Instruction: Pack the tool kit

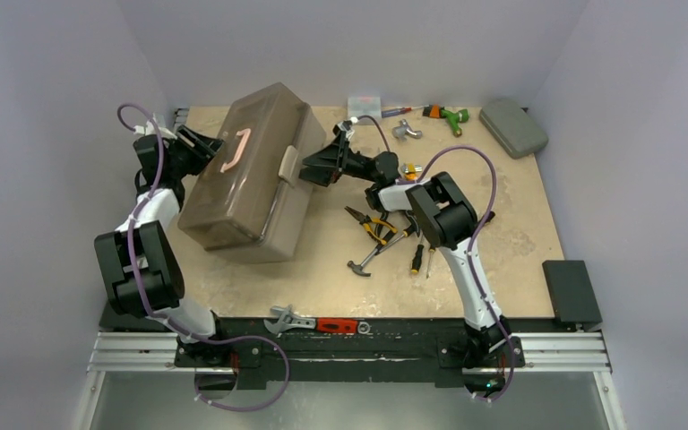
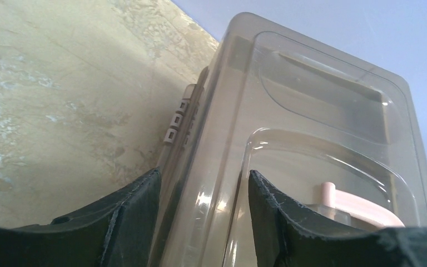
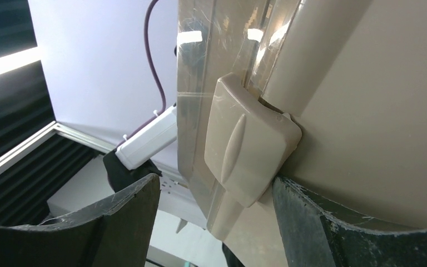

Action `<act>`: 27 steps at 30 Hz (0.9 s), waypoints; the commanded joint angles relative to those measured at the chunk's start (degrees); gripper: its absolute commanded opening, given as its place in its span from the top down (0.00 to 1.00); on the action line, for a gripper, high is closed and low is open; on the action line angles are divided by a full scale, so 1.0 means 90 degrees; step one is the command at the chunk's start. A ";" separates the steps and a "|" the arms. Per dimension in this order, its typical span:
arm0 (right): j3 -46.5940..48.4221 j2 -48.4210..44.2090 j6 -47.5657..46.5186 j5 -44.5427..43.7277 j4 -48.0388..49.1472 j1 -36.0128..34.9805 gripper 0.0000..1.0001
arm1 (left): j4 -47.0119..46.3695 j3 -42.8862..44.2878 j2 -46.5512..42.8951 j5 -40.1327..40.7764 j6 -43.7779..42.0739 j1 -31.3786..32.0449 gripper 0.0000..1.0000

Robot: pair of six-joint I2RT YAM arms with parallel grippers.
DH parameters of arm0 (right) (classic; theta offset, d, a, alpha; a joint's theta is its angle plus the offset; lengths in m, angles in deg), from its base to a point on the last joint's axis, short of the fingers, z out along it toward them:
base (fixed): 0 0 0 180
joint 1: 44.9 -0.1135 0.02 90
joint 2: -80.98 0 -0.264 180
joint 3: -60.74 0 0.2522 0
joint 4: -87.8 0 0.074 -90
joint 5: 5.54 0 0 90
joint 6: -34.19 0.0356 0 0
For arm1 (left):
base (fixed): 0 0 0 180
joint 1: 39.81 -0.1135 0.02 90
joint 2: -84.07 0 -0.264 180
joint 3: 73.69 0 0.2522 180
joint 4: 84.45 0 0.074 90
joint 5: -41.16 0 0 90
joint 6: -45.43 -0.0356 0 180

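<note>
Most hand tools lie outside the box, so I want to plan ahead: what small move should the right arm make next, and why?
Likely close the right gripper on the beige plastic latch and swing it open on the large tan translucent toolbox. The latch sits between its open fingers, the lid looks shut, and the yellow-handled pliers and hammer lie loose on the table.

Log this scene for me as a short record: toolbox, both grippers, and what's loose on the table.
toolbox: lid down, askew on the left half of the table, pink handle up
left gripper: straddles its far-left end; grip unclear
right gripper: open, around the side latch
loose: pliers, hammer, screwdriver, right of the toolbox
</note>
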 commanded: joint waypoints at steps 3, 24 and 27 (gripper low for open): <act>0.0461 -0.0013 0.0034 -0.0202 0.0585 -0.0181 0.27 | 0.2909 -0.0322 0.0167 -0.0111 -0.0848 0.0985 0.45; 0.0903 -0.0124 0.0128 -0.0480 0.0622 -0.0188 0.38 | 0.3076 -0.0254 0.0037 0.0217 -0.0799 0.1232 0.45; 0.0774 -0.0163 -0.0056 -0.0498 0.0335 -0.0182 0.37 | 0.3066 -0.0258 0.0041 0.0217 -0.0806 0.1246 0.45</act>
